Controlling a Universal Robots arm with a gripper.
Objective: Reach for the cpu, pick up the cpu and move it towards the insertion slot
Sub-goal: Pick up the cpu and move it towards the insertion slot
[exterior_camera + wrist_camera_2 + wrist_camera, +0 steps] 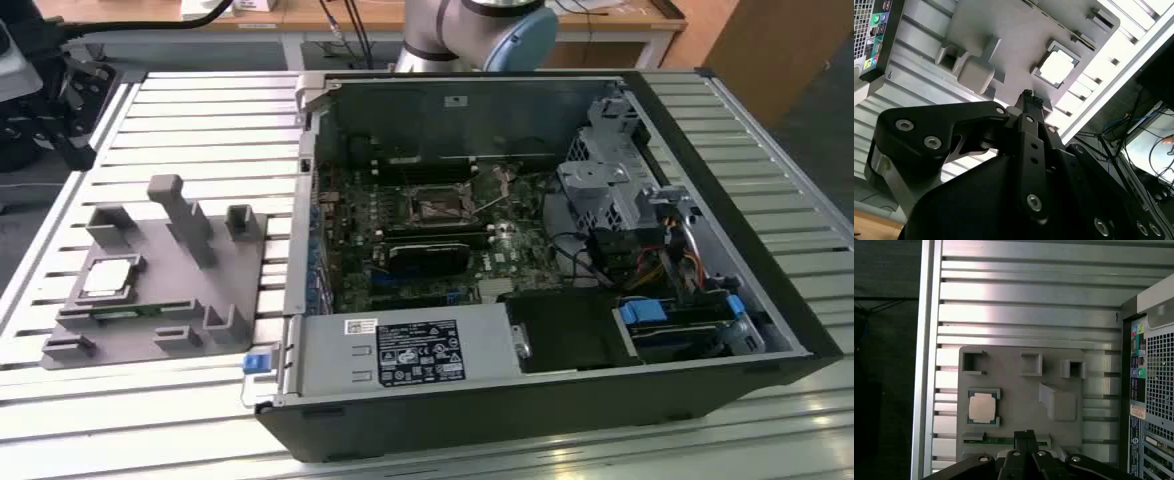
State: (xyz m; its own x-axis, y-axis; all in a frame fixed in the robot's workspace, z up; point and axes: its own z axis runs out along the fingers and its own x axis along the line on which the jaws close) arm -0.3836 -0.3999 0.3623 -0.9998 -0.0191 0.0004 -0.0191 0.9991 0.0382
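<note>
Though cpu (982, 408) lies exposed, gripper (1024, 433) apart, jaws together, body cropped.

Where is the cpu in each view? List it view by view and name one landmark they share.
Exterior view: the cpu lies on the grey fixture plate, at the exterior view's left, outside the computer case.
First wrist view: the cpu sits in its recess on the plate, beyond the hand.
Second wrist view: the cpu sits in the same recess, beyond the hand.
Shared landmark: the plate's tall grey post.
</note>
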